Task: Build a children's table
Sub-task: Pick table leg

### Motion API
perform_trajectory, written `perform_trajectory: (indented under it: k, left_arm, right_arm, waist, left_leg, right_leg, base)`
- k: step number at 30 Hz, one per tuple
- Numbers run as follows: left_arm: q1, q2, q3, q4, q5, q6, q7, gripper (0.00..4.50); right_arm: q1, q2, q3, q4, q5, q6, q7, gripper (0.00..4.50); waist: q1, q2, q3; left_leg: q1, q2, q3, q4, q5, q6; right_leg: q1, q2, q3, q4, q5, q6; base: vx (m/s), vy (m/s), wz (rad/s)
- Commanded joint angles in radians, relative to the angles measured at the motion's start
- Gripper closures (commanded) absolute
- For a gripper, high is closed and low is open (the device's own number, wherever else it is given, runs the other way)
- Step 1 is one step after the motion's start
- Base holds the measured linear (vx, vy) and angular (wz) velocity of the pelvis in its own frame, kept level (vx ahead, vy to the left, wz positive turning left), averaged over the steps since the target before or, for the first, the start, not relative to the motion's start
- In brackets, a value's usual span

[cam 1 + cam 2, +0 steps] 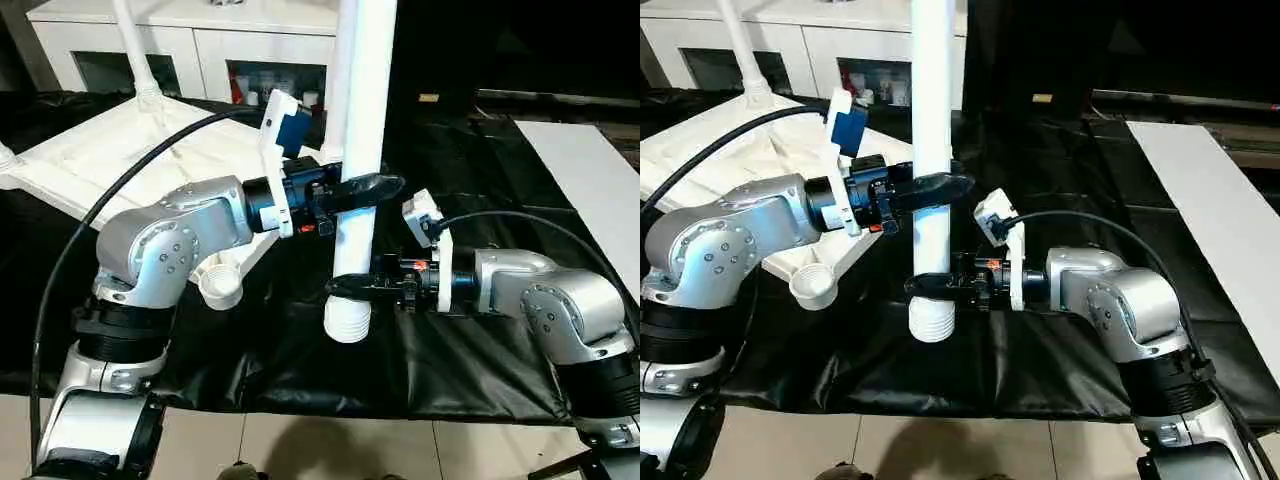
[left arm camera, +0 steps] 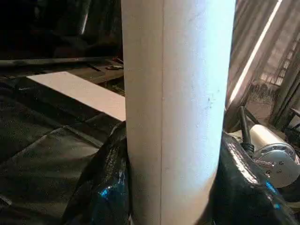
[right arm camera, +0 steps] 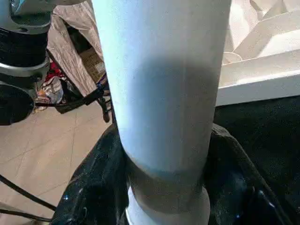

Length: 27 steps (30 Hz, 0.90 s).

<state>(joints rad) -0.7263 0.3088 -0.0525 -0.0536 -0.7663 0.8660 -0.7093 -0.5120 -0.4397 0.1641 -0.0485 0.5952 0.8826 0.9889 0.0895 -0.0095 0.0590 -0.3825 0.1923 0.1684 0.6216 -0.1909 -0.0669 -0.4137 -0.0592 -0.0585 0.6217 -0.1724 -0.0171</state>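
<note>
A long white table leg [image 1: 366,100] stands upright over the black cloth, its ribbed end [image 1: 347,322] at the bottom. My left gripper [image 1: 362,190] is shut on it at mid-height, and the left wrist view shows black fingers [image 2: 101,187] pressed on both sides of the tube. My right gripper [image 1: 352,284] grips the same leg lower down, just above the ribbed end, with its fingers [image 3: 91,187] hugging both sides. The white tabletop [image 1: 100,160] lies underside up at the back left. One leg [image 1: 133,45] stands in its far corner. An empty corner socket [image 1: 221,284] sits by my left forearm.
A black cloth [image 1: 450,350] covers the work surface, with tiled floor [image 1: 300,450] at its front edge. A flat white board [image 1: 600,180] lies at the right. A white cabinet with glass doors [image 1: 200,50] stands behind. A black cable [image 1: 100,210] arcs over my left arm.
</note>
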Motion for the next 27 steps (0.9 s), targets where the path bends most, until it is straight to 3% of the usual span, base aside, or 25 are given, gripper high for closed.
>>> perform_trajectory:
  k: [1,4,5,13,18,27]
  left_arm:
    - [-0.02,-0.004,0.01,-0.013,0.007,-0.014,-0.005,2.69]
    - [-0.021,-0.005,0.014,-0.01,0.008,-0.013,-0.004,2.69]
    - [-0.022,-0.005,0.015,-0.009,0.009,-0.013,-0.004,2.69]
    - [-0.02,0.005,0.007,-0.016,0.007,-0.012,-0.027,2.69]
    - [-0.019,0.008,0.001,-0.02,0.011,-0.01,-0.039,2.69]
    - [-0.022,-0.004,0.016,-0.025,0.001,-0.002,-0.036,2.69]
  right_arm:
    - [-0.005,0.001,0.0,0.004,0.004,-0.008,0.005,2.6]
    - [-0.005,-0.002,0.009,-0.001,-0.015,-0.034,0.009,2.61]
    - [-0.005,-0.001,0.01,0.0,-0.017,-0.037,0.008,2.06]
    - [-0.01,0.004,0.017,0.007,-0.032,-0.045,-0.005,1.54]
    - [-0.015,0.008,0.013,0.016,-0.033,-0.054,-0.003,1.55]
    - [-0.019,0.021,0.008,0.025,-0.018,-0.051,0.003,2.34]
  waist:
    - [0.002,-0.007,-0.075]
    - [0.002,-0.008,-0.075]
    - [0.002,-0.008,-0.075]
    - [0.002,-0.008,-0.075]
    - [0.002,-0.009,-0.075]
    - [0.001,-0.008,-0.074]
  left_leg:
    - [0.011,0.026,-0.003,-0.068,-0.086,-0.006]
    - [0.011,0.027,-0.003,-0.068,-0.092,-0.007]
    - [0.011,0.026,-0.003,-0.068,-0.091,-0.008]
    - [0.011,0.025,-0.003,-0.068,-0.09,-0.006]
    - [0.011,0.026,-0.003,-0.068,-0.091,-0.005]
    - [0.011,0.026,-0.003,-0.068,-0.094,-0.005]
  right_leg:
    - [0.065,-0.067,0.044,-0.068,-0.214,-0.162]
    - [0.063,-0.067,0.044,-0.069,-0.226,-0.158]
    - [0.064,-0.068,0.044,-0.07,-0.229,-0.156]
    - [0.063,-0.067,0.044,-0.07,-0.232,-0.153]
    - [0.063,-0.067,0.044,-0.069,-0.228,-0.156]
    - [0.063,-0.067,0.044,-0.069,-0.232,-0.157]
  base:
    - [0.0,0.0,0.0]
    - [0.0,0.0,0.0]
    - [0.0,0.0,0.0]
    - [0.0,0.0,0.0]
    - [0.0,0.0,0.0]
    - [0.0,0.0,0.0]
